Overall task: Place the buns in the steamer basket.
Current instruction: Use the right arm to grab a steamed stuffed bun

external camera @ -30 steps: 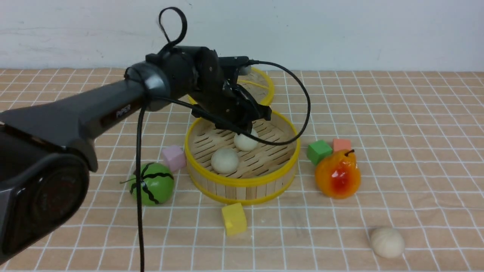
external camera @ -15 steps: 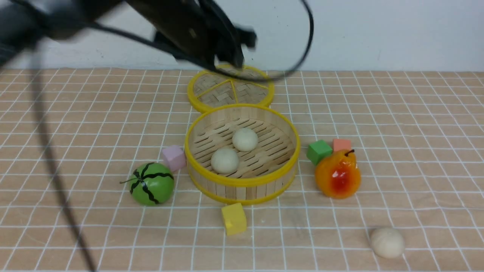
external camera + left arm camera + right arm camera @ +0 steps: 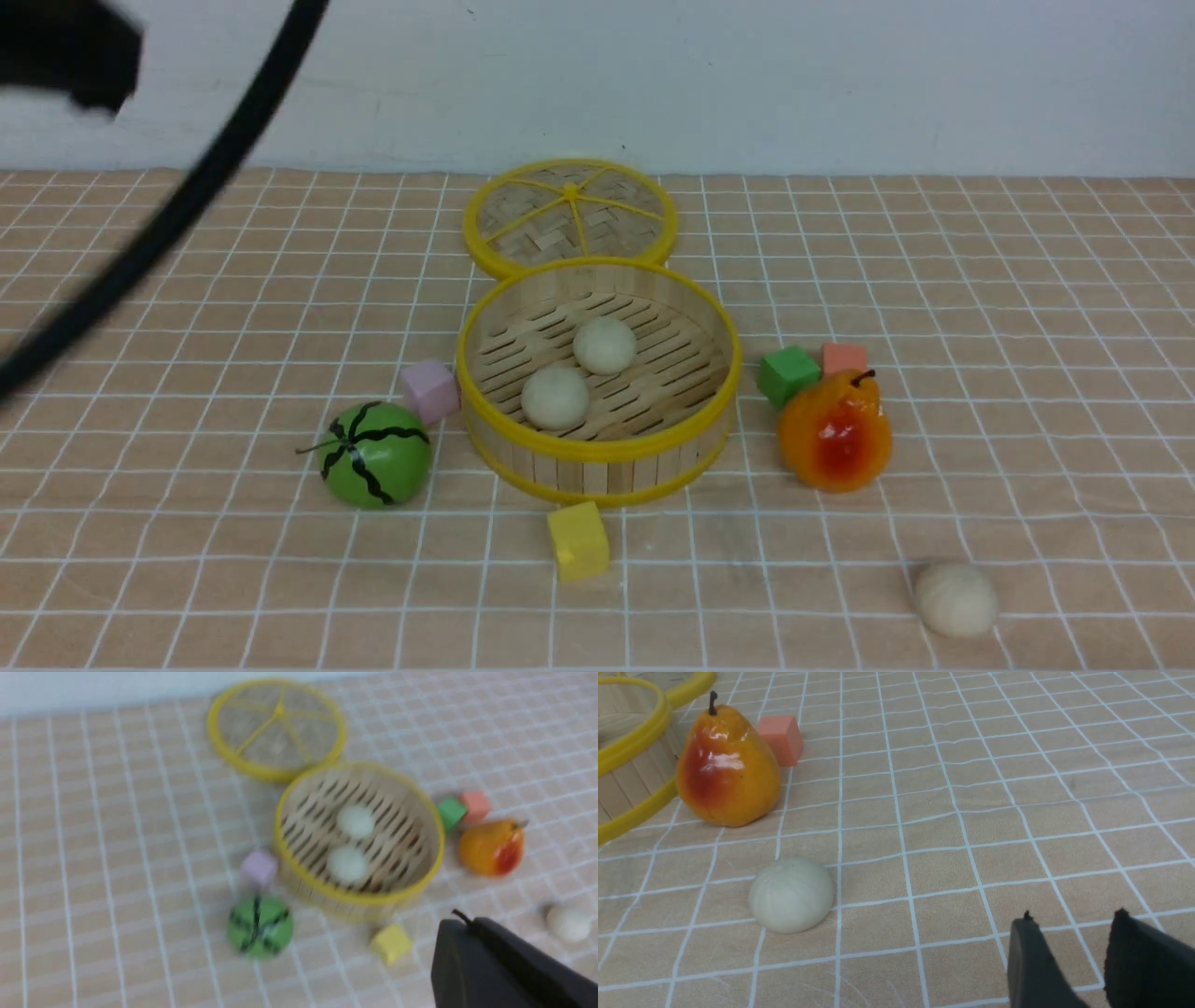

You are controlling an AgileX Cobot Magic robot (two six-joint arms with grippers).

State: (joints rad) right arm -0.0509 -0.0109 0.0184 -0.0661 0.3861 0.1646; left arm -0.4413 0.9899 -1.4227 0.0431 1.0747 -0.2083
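The steamer basket stands mid-table with two buns on its slatted floor. A third bun lies on the cloth at the front right, apart from the basket. In the left wrist view my left gripper hangs high above the table, its fingers pressed together with nothing in them; the basket lies below it. In the right wrist view my right gripper stands open and empty low over the cloth, a short way beside the loose bun.
The flat woven lid lies behind the basket. A green watermelon ball and pink cube sit left of it, a yellow cube in front, and the orange pear with green and salmon cubes to its right. A black cable crosses the upper left.
My left arm has lifted off the basket and swung up and to the left, almost out of the front view. The bun under it stays in the basket, and the left gripper has shut.
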